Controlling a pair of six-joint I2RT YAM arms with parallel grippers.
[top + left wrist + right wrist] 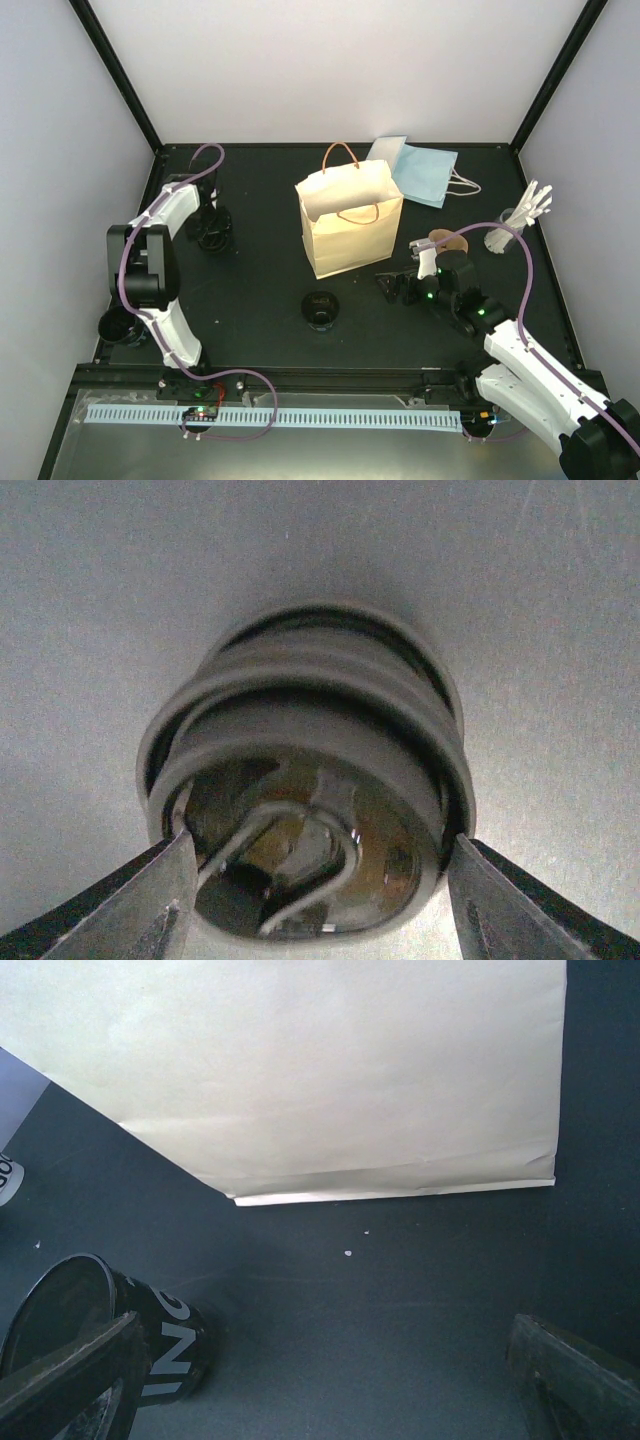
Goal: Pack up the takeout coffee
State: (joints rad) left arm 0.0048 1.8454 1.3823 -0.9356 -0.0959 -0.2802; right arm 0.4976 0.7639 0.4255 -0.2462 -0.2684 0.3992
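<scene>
The takeout coffee (320, 308) is a black cup with white lettering, standing in front of the tan paper bag (350, 220). In the right wrist view the cup (165, 1345) sits just beyond my left finger (70, 1370), with the bag (330, 1070) behind it. I cannot tell whether the cup has a lid on. My right gripper (398, 285) (320, 1380) is open and empty, low over the table to the cup's right. My left gripper (213, 232) (315, 865) stands open over a stack of black lids (310, 730), one finger on each side of the top lid; contact is unclear.
Blue bags (425, 170) lie behind the tan bag. A brown cup or sleeve and a clear holder of white sticks (520, 218) stand at the right. Another black cup (120, 325) sits at the table's left edge, beside the left arm.
</scene>
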